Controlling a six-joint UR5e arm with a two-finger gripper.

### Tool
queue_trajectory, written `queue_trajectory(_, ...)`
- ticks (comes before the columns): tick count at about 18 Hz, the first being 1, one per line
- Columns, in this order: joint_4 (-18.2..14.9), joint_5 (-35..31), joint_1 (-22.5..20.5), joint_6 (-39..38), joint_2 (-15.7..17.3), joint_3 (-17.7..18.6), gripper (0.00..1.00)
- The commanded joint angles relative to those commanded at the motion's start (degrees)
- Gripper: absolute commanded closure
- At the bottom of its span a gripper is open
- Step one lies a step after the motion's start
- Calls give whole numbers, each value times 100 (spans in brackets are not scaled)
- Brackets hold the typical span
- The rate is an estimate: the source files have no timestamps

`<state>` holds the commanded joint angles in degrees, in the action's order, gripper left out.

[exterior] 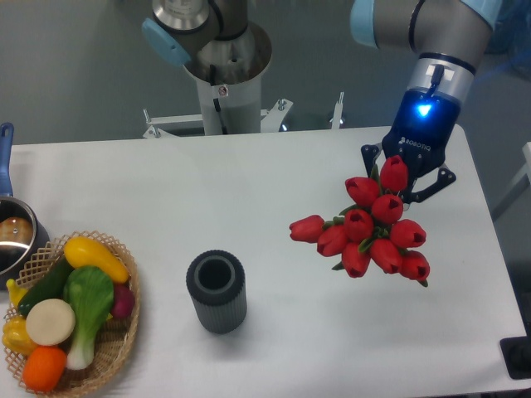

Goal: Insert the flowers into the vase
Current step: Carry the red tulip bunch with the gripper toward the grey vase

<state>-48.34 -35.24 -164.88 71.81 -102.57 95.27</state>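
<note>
One claw (404,184) clamped on the flowers (371,229), held well right of the vase (216,291)

To my left: a wicker basket (124,332) of toy vegetables on the white table (249,182), holding a yellow squash (95,257), a green leafy piece (87,298) and an orange one (43,367). Behind it, a steel pot (12,236) with a blue handle (5,157).

**Tulips held above the table**

The gripper (408,178) clasps the flowers (372,228) at the table's (249,191) right side. The vase (216,291) stands upright, well apart, near a basket (116,352) of toy vegetables.
</note>
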Motion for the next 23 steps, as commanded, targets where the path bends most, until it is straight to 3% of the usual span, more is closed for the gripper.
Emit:
queue_trajectory(14, 26, 518, 132, -210, 202, 202, 88)
queue_trajectory(23, 35, 1625, 544, -229, 185, 308, 88)
